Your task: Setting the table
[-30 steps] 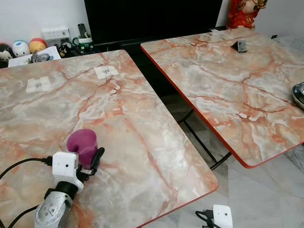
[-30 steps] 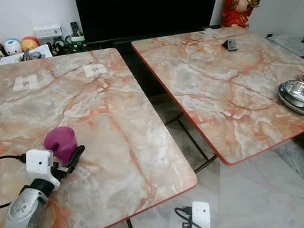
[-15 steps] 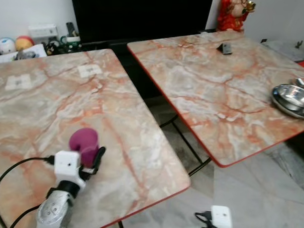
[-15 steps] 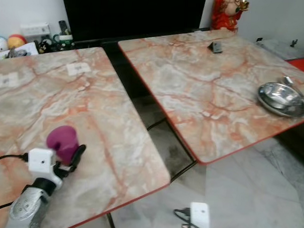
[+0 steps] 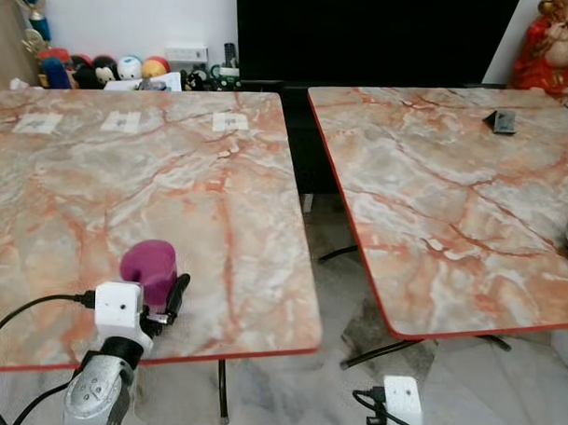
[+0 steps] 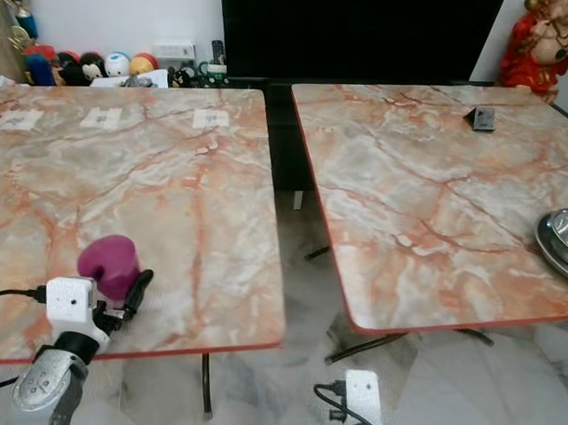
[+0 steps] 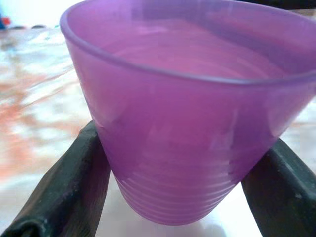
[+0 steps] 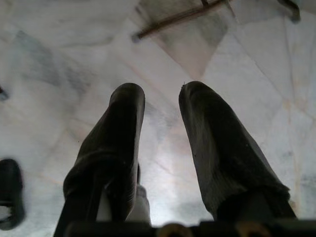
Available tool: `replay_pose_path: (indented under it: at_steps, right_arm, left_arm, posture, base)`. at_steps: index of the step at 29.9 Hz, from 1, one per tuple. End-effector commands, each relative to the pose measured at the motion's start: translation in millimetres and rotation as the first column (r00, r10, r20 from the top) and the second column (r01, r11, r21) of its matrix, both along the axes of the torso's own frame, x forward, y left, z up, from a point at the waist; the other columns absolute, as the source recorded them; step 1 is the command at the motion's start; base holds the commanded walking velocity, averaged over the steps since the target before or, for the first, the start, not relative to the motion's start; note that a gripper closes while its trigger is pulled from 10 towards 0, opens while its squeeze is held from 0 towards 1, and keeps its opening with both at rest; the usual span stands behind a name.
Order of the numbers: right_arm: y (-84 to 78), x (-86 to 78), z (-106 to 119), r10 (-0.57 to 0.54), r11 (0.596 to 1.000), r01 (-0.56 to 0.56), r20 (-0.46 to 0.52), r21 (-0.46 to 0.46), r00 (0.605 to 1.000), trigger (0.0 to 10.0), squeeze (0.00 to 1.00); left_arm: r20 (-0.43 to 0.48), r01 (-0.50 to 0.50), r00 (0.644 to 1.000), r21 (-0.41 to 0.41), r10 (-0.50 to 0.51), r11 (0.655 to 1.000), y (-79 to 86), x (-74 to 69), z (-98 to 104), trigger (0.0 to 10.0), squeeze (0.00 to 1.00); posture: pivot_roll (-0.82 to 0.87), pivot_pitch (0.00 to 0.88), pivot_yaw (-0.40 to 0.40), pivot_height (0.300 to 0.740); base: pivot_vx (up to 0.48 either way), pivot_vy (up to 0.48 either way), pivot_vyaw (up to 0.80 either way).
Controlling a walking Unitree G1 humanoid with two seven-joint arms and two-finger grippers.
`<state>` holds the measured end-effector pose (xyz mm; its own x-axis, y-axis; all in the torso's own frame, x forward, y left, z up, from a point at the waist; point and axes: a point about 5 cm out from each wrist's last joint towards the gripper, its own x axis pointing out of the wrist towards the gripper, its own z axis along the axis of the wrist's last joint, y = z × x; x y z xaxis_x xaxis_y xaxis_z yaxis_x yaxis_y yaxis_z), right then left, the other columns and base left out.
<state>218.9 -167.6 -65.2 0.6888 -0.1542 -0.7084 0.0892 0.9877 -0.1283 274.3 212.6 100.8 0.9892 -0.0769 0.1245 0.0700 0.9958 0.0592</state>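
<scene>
L gripper [image 5: 162, 297], at 7 o'clock in the head view: fingers closed on the purple cup [image 5: 149, 271], one on each side of it. Wrist cam confirms both pads [image 7: 74, 187] pressed to the cup wall, mouth tilted toward the lens, apparently empty. Cup is held over the near edge of the L table [image 5: 71, 177]; can't tell if its base touches the top.

R gripper [image 8: 160, 143], hanging idle at 5 o'clock over the floor [image 8: 59, 59]: fingers slightly apart, nothing between them.

Change vs. 0.5 s ago: whole view has swung, so camera/body turned; tables not moved. Three labels [image 5: 122, 121] now line up along the L table's far side at 11 o'clock, and the steel bowl [image 6: 565, 239] now appears at the frame edge at 3 o'clock. Grip on the cup unchanged.

Judgement: robot now carries the cup, likely to the R table; cup placement likely next. Bowl on the R table [image 5: 434, 199] already set. Late stage.

Far, 12 o'clock: dark TV [image 5: 365, 33]; red figurine [image 6: 542, 44] at 1–2 o'clock.
</scene>
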Motion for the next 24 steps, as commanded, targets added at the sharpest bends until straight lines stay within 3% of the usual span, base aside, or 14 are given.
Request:
replay_pose_path:
  at_steps: [1, 16, 24]
  right_arm:
    - [-9.8, -7.9, -4.0, -0.028, 1.0, 0.028, -0.027, -0.012, 0.999, 10.0, 0.0]
    - [-10.0, -6.7, -3.4, -0.017, 1.0, 0.016, -0.027, -0.02, 0.999, 10.0, 0.0]
    - [-9.7, -6.1, -3.1, 0.005, 0.999, -0.006, -0.03, -0.034, 1.0, 10.0, 0.0]
  left_arm:
    - [0.007, 0.022, 1.0, 0.005, -0.022, 1.0, -6.1, 1.3, 2.2, 10.0, 0.0]
    - [0.02, -0.002, 1.0, 0.015, 0.002, 1.0, -1.0, 4.0, 6.6, 10.0, 0.0]
    - [0.018, -0.007, 1.0, 0.016, 0.007, 1.0, -0.6, 4.4, 6.9, 10.0, 0.0]
  posture:
    - [0.04, 0.099, -0.032, 0.74]
    - [0.04, 0.103, -0.034, 0.74]
    - [0.04, 0.105, -0.034, 0.74]
  base:
    - [0.0, -0.435, 0.0]
    - [0.0, -0.432, 0.0]
    - [0.0, -0.431, 0.73]
